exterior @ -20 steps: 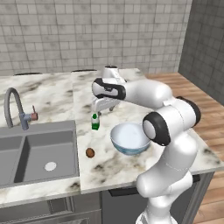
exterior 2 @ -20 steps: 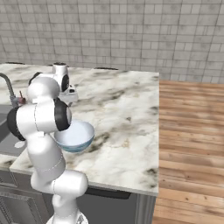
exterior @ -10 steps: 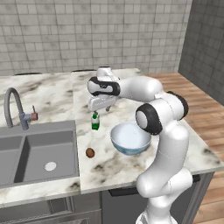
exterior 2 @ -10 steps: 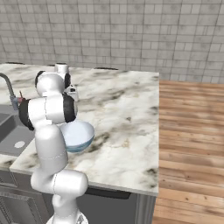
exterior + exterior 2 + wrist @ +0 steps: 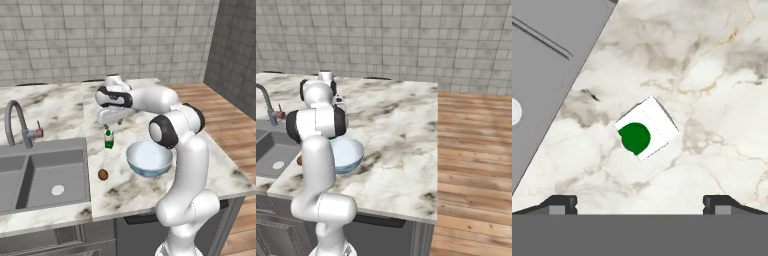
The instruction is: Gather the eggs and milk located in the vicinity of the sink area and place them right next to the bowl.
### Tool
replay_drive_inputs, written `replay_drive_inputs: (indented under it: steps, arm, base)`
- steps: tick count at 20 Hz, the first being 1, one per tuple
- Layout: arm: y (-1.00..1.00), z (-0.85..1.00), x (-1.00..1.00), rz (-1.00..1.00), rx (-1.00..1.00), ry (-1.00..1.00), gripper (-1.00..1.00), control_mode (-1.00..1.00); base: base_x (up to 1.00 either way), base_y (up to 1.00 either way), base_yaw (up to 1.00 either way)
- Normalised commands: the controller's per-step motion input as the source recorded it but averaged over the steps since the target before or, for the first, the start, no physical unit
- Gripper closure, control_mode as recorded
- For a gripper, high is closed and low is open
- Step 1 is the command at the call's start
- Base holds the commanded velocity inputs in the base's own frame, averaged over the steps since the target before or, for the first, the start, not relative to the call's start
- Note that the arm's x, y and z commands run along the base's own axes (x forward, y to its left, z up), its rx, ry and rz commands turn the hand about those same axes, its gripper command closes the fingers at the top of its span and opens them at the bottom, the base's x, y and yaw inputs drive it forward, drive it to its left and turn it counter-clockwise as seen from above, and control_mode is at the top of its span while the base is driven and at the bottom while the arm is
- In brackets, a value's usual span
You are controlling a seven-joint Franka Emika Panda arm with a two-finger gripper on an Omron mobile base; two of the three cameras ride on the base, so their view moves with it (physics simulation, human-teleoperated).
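Green-capped milk (image 5: 646, 129) stands upright, seen top-down from the hand; left base adds egg (image 5: 103, 174), bowl (image 5: 149, 158); jaws wide.

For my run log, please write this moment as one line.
gripper: open, above milk | milk: upright on counter, untouched | egg: on counter by sink | bowl: on counter
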Motion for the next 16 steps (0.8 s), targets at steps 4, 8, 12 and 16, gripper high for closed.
replay_drive_inputs:
  steps: [4,8,12,16]
  arm:
    - [0.0,-0.43,0.31,0.0,0.0,0.05,-1.0,-1.0]
    - [0.01,-0.51,0.37,0.0,0.0,0.03,-1.0,-1.0]
    - [0.09,0.01,0.06,0.0,0.0,0.0,-1.0,-1.0]
    - [0.14,0.05,0.0,0.0,0.0,0.0,-1.0,-1.0]
  base:
    - [0.0,0.0,0.0]
    - [0.0,0.0,0.0]
    - [0.0,0.0,0.0]
    - [0.0,0.0,0.0]
